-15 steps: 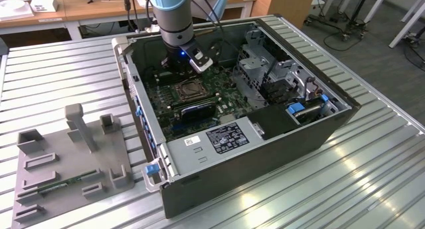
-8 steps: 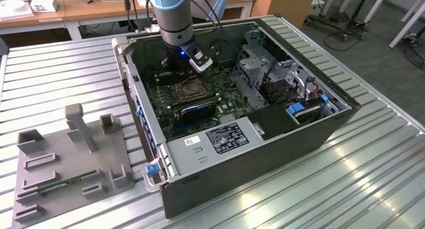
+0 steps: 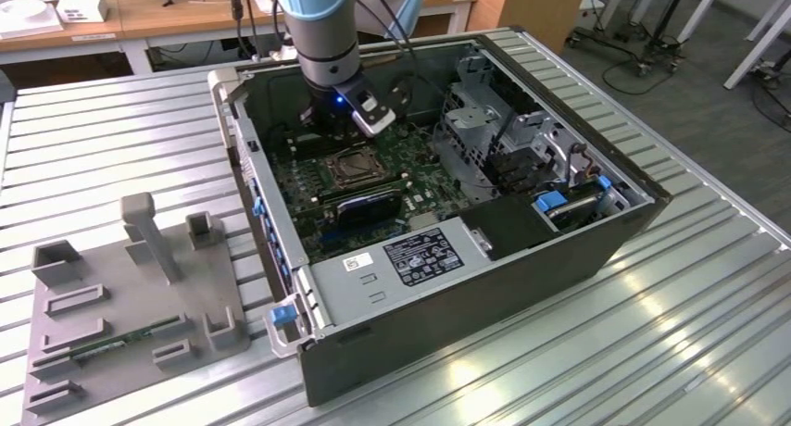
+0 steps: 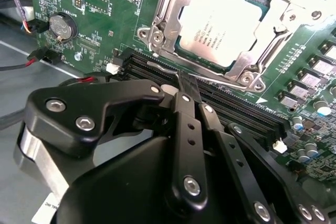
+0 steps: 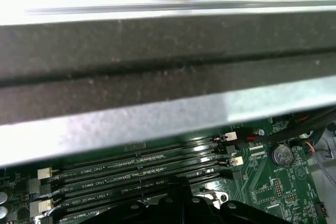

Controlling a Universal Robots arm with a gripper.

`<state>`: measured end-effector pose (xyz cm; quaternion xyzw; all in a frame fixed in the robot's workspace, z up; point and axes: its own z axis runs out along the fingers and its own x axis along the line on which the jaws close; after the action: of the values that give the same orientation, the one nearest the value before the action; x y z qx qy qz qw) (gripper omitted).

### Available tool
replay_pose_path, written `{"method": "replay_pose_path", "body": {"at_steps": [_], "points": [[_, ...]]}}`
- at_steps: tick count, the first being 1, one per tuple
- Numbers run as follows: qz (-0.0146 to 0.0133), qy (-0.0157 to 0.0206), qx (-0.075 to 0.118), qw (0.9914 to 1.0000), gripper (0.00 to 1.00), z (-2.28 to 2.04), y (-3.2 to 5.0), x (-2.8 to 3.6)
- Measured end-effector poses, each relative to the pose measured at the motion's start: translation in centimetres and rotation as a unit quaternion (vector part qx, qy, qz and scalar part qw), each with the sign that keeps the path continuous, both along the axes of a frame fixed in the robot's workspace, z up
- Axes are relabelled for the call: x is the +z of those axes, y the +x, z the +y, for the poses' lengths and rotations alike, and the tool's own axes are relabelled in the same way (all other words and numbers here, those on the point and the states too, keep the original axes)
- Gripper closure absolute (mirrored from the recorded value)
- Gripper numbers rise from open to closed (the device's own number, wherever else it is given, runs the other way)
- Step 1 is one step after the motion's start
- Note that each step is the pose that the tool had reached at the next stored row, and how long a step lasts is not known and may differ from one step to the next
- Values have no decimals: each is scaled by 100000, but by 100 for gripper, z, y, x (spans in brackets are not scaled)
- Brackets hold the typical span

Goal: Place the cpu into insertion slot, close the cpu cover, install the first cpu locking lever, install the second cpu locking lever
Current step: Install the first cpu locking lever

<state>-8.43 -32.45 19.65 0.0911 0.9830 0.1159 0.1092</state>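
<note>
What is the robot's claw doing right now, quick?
End effector: shut, holding nothing, tips at the memory slots beside the cpu.

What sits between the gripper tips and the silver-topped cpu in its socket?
In the second wrist view, long black memory slots and the silvery cover frame's edge lie between the black gripper and the pale silver cpu.

We see a ribbed metal table (image 3: 692, 333) glinting with overhead light, wooden desks (image 3: 148, 18) at eleven o'clock, and grey floor (image 3: 692, 83) with wheeled stands (image 3: 643, 37) at one o'clock.
</note>
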Motion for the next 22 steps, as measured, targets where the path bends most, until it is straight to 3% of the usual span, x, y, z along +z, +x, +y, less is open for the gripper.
{"method": "replay_pose_path", "body": {"at_steps": [22], "points": [[5, -7, -1288, 99992, 89, -28, 0, -65]]}}
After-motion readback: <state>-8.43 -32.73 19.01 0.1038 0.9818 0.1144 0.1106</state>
